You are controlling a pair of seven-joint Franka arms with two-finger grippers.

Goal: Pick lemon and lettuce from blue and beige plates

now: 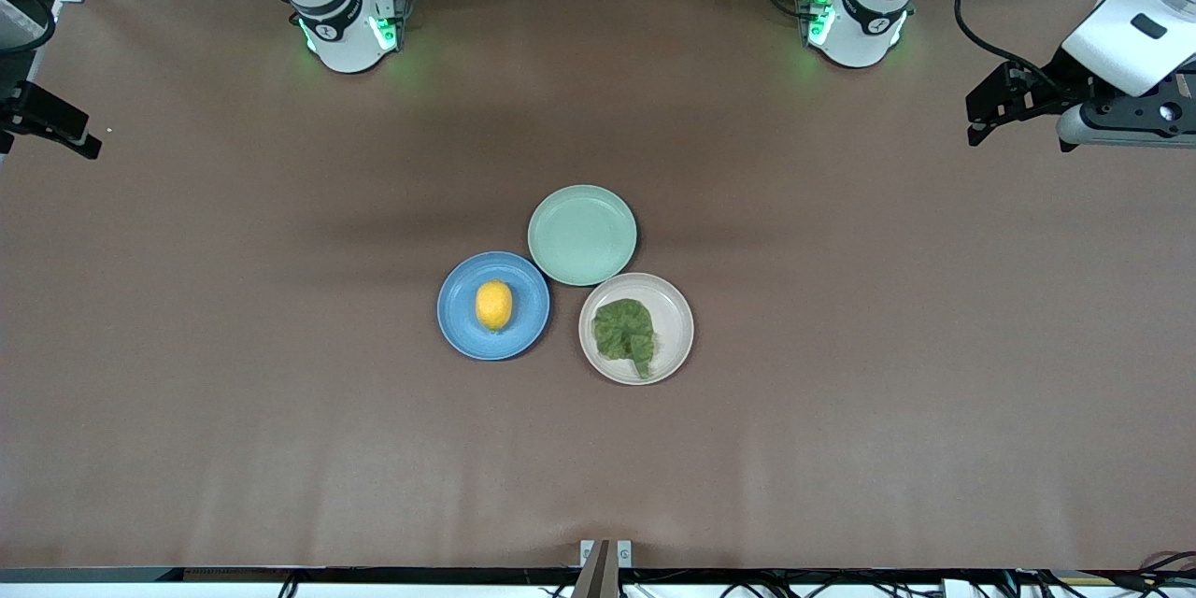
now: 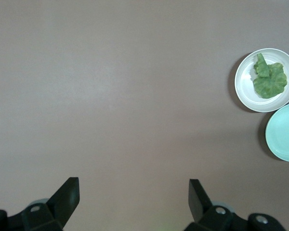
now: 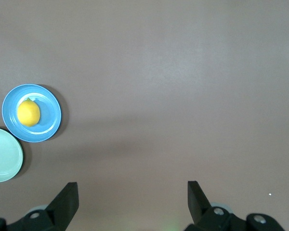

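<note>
The lemon (image 1: 493, 305) lies on the blue plate (image 1: 458, 329) near the table's middle. The lettuce (image 1: 626, 332) lies flat on the beige plate (image 1: 676, 301) beside it, toward the left arm's end. My left gripper (image 1: 977, 118) hangs open and empty over the left arm's end of the table, well away from the plates. My right gripper (image 1: 82, 140) hangs open and empty over the right arm's end. The left wrist view shows its open gripper (image 2: 134, 192), the lettuce (image 2: 269, 79) and the beige plate (image 2: 245, 91). The right wrist view shows its open gripper (image 3: 132, 192), the lemon (image 3: 28, 112) and the blue plate (image 3: 49, 121).
An empty mint-green plate (image 1: 581, 234) touches both other plates and lies farther from the front camera than they do. It also shows in the left wrist view (image 2: 284, 132) and in the right wrist view (image 3: 2, 161). Brown tabletop surrounds the three plates.
</note>
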